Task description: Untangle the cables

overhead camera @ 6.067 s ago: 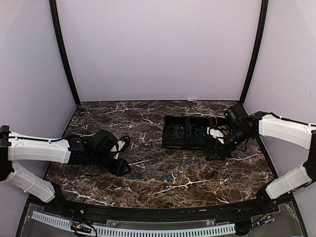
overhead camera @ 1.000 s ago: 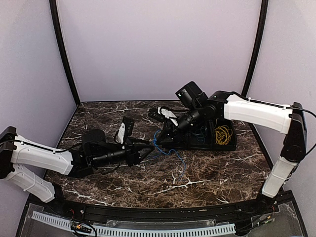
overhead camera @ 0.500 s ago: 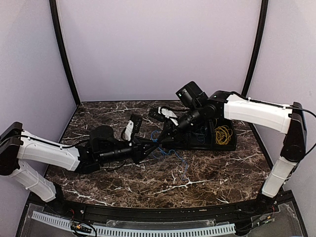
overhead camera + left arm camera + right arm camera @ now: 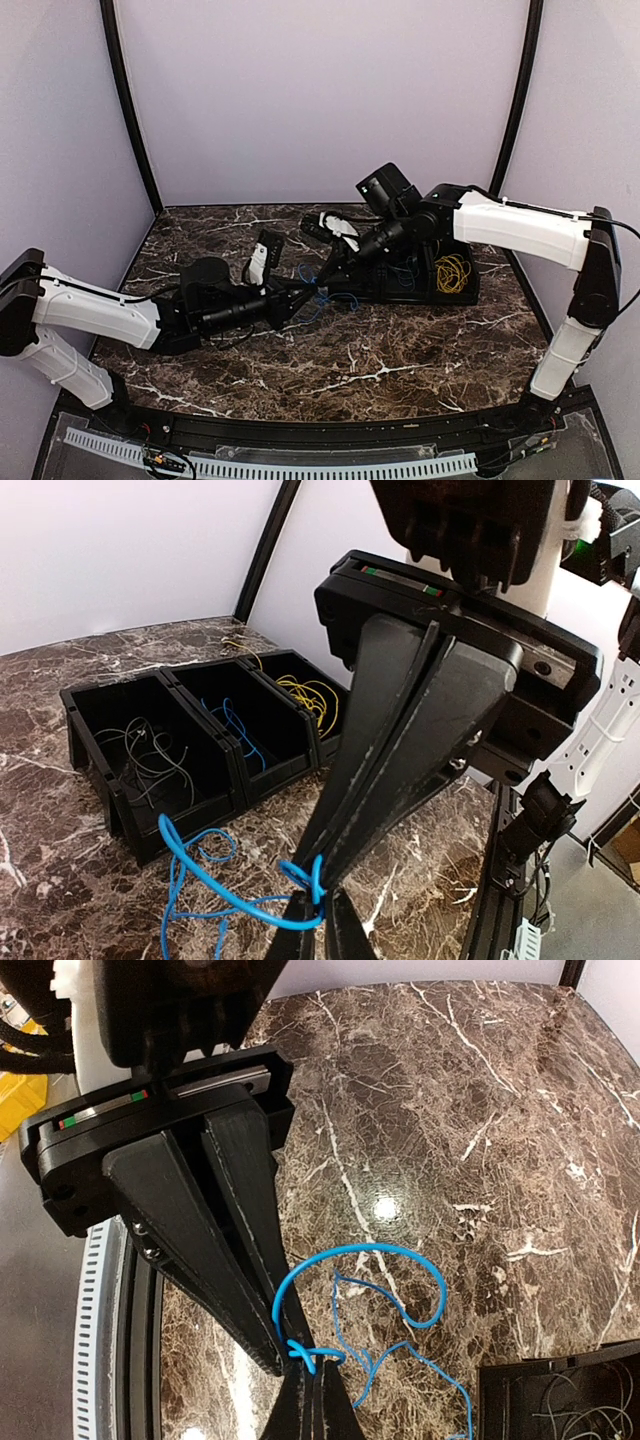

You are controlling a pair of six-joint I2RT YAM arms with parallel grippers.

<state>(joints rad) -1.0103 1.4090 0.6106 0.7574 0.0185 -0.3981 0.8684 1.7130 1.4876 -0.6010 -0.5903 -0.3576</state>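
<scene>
A blue cable (image 4: 318, 300) hangs in loose loops just in front of the black bins, pinched between both grippers. My left gripper (image 4: 306, 291) reaches in from the left and is shut on a small knot-like loop of it. My right gripper (image 4: 327, 279) comes down from the right, tips almost touching the left's, shut on the same loop. In the left wrist view the blue cable (image 4: 204, 879) trails off left from my left gripper (image 4: 322, 910). In the right wrist view the blue cable (image 4: 366, 1247) arcs up over the marble from my right gripper (image 4: 320, 1362).
A black three-compartment bin (image 4: 430, 297) sits behind the grippers. Its compartments hold grey cables (image 4: 150, 755), blue cables (image 4: 235, 730) and yellow cables (image 4: 453, 272). A corner of the bin (image 4: 540, 1400) shows at the lower right of the right wrist view. Black posts and pale walls ring the marble table.
My left gripper moved right to meet the right gripper and closed on the blue cable. The cable's hanging loops drew up closer to the grippers. The right arm rose and moved left.
</scene>
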